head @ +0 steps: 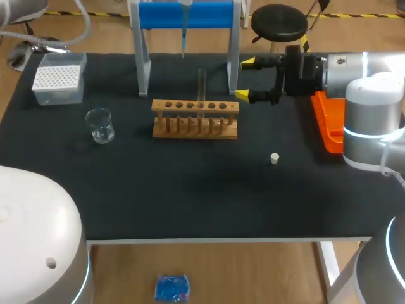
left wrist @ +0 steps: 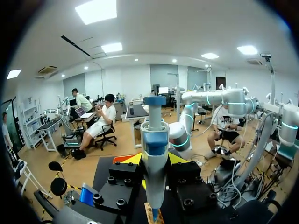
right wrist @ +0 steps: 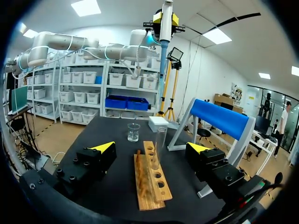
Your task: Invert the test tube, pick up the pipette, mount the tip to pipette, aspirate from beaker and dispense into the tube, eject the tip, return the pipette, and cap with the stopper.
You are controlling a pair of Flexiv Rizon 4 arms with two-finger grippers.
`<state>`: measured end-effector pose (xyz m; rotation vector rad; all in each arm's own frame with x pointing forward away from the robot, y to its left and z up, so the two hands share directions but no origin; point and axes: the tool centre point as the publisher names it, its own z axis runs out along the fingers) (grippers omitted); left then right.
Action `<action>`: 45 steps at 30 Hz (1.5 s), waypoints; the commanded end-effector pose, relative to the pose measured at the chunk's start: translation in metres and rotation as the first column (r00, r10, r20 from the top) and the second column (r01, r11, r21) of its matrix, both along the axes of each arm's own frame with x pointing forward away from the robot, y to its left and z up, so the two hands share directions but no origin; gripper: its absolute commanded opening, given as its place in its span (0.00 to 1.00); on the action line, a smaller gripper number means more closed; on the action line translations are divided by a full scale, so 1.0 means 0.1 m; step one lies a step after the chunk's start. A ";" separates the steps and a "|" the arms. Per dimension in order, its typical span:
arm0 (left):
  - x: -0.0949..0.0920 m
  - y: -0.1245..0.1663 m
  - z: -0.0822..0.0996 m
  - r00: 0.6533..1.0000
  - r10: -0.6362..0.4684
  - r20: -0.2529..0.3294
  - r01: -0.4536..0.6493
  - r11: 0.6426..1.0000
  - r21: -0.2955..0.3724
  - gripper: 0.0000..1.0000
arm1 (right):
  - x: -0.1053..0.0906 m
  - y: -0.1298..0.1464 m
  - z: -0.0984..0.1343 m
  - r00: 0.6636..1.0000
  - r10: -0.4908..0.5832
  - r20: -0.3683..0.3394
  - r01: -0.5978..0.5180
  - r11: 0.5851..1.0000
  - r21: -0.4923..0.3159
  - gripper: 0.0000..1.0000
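Note:
My left gripper [left wrist: 155,159] is shut on the white-and-blue pipette [left wrist: 154,140] and holds it upright, high above the table. The pipette's thin lower end [head: 183,39] hangs in front of the blue stand [head: 185,15]. It is also in the right wrist view, the pipette [right wrist: 163,44] high over the table's far end. A clear test tube [head: 202,84] stands upright in the wooden rack [head: 195,119]. My right gripper [head: 247,79] is open just right of the rack. From its wrist, the tube [right wrist: 160,145] stands ahead between the fingers of the gripper [right wrist: 151,147], untouched. A small white stopper [head: 274,158] lies on the mat.
A glass beaker [head: 100,125] stands left of the rack, and a white tip box [head: 59,77] sits at the back left. An orange tray [head: 326,123] lies at the right edge under my right arm. The black mat [head: 190,190] covers the table.

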<state>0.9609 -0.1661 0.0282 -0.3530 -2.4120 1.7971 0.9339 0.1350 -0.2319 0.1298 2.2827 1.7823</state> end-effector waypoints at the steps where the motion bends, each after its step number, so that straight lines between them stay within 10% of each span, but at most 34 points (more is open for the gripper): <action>1: 0.07 -0.08 -0.02 0.999 -0.051 -0.018 0.050 0.999 -0.009 0.00 | 0.00 0.01 0.00 1.000 -0.002 0.001 0.002 1.000 -0.001 1.00; 45: 0.03 -0.23 -0.04 0.997 -0.070 -0.029 0.069 0.997 -0.034 0.00 | 0.00 0.01 0.00 1.000 -0.002 0.001 0.002 1.000 -0.001 1.00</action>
